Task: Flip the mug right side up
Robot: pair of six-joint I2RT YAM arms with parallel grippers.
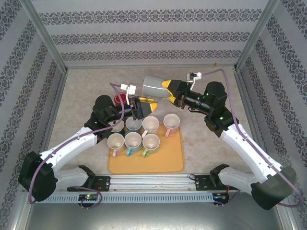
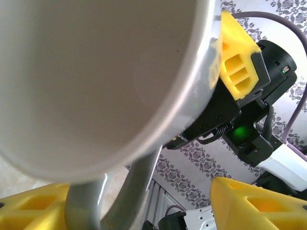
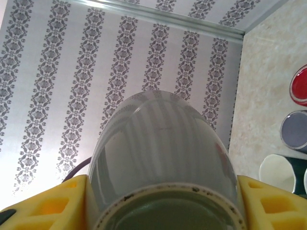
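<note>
Top view: the mug (image 1: 154, 86) is in the air above the table and lies on its side. Its base is clamped in the right gripper (image 1: 169, 92) and its mouth points toward the left gripper (image 1: 144, 102). I judge the turning about half done; bringing it upright and setting it down are left. I count one grey mug, one tray (image 1: 172, 160), six cups (image 1: 150, 124) upright on it, perhaps a seventh under the left arm, and one red cup (image 1: 120, 99) behind.

Left wrist view: the handle (image 2: 127, 191) hangs between the fingers (image 2: 29, 206), which stand wide and do not squeeze it.

Right wrist view: both fingers (image 3: 268, 201) press the sides of the mug's base.
</note>
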